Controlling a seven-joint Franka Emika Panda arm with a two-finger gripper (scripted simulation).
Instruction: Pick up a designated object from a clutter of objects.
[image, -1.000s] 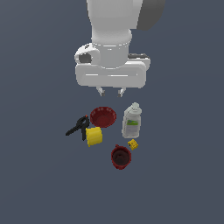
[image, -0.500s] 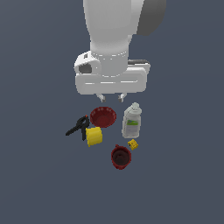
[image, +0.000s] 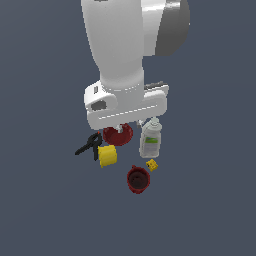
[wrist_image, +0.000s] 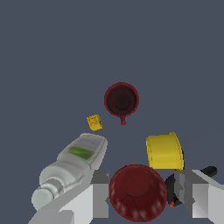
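The designated object, a deep red mug (image: 137, 180) (wrist_image: 121, 99) with a dark inside and a small handle, stands upright at the near end of the clutter of objects. My gripper (image: 130, 125) (wrist_image: 142, 192) hangs open above the shallow red bowl (image: 118, 135) (wrist_image: 138, 191), well apart from the mug, with nothing between its fingers (wrist_image: 100, 192). In the exterior view the hand hides part of the bowl. A yellow cup (image: 107, 155) (wrist_image: 164, 151) lies on its side between the bowl and the mug.
A white green-labelled bottle (image: 151, 140) (wrist_image: 74, 162) lies beside the bowl. A tiny yellow block (image: 152, 165) (wrist_image: 94, 122) sits between the bottle and the mug. A black clamp (image: 89, 145) (wrist_image: 209, 170) lies by the yellow cup. The group rests on a flat grey surface.
The arm has come down toward the clutter, and the hand now sits high over the red bowl. The objects have not moved and the gripper stays open.
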